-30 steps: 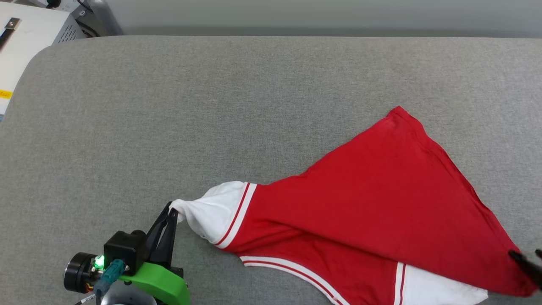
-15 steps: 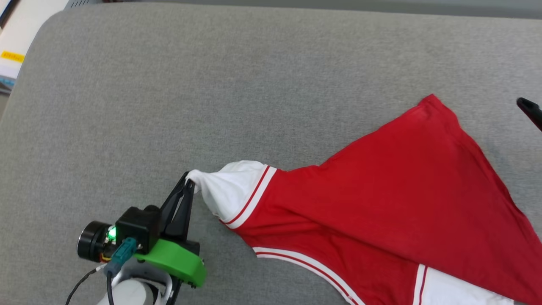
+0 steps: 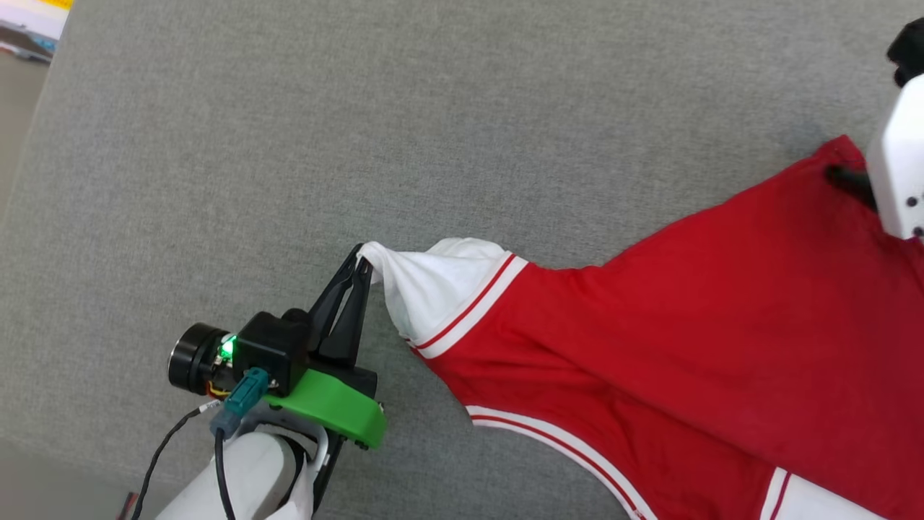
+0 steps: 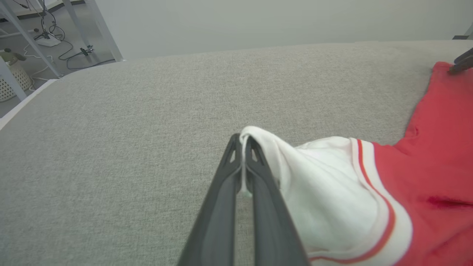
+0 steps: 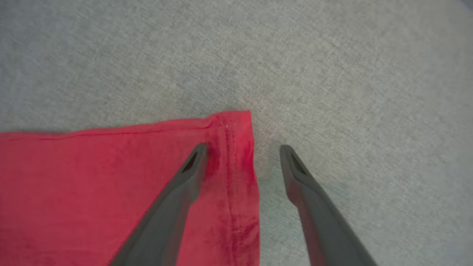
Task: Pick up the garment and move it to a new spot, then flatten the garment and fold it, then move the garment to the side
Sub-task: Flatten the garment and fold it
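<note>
The garment (image 3: 693,325), a red jersey with white sleeves and striped trim, lies spread on the grey table, plain red side up. My left gripper (image 3: 364,263) is shut on the tip of its white sleeve (image 3: 433,289), pulling it taut; the left wrist view shows the white cloth (image 4: 317,192) pinched between the dark fingers (image 4: 242,142). My right gripper (image 5: 242,149) is open over the red hem corner (image 5: 236,125), one finger on the cloth and one on bare table. In the head view, one dark right fingertip (image 3: 848,180) rests on the red corner beneath the white forearm (image 3: 895,166).
The grey fabric table (image 3: 361,130) stretches far and left of the garment. Its left edge (image 3: 29,144) runs down the head view, with floor beyond. In the left wrist view, table legs and cables (image 4: 55,37) stand past the far edge.
The head camera has tilted down and the scene shifted up. My right gripper went from the lower right hem to the far red corner. The left gripper kept hold of the sleeve.
</note>
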